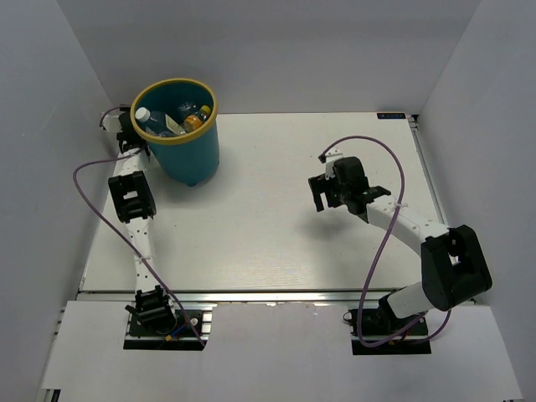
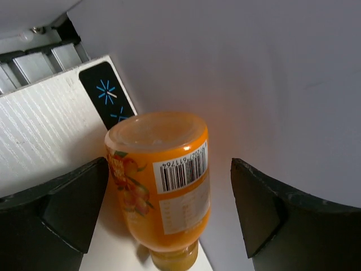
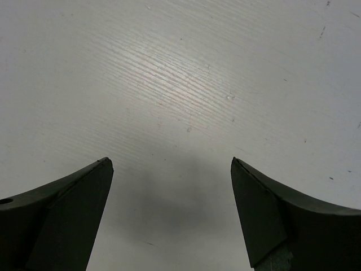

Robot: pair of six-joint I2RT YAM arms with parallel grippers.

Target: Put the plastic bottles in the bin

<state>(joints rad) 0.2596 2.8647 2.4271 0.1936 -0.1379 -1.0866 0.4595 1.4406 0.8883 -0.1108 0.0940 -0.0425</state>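
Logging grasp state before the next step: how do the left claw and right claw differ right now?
The left claw has the orange bottle lying between its fingers; the right claw frames only bare table. The left claw is at the far left corner beside the bin; the right claw is over mid-table, right side. Shared: both open, neither clamped on anything.

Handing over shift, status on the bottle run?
Left pincer open, straddling orange bottle beside the wall. Right pincer open over table, holding nothing. Several bottles already in bin. Nothing blocking.
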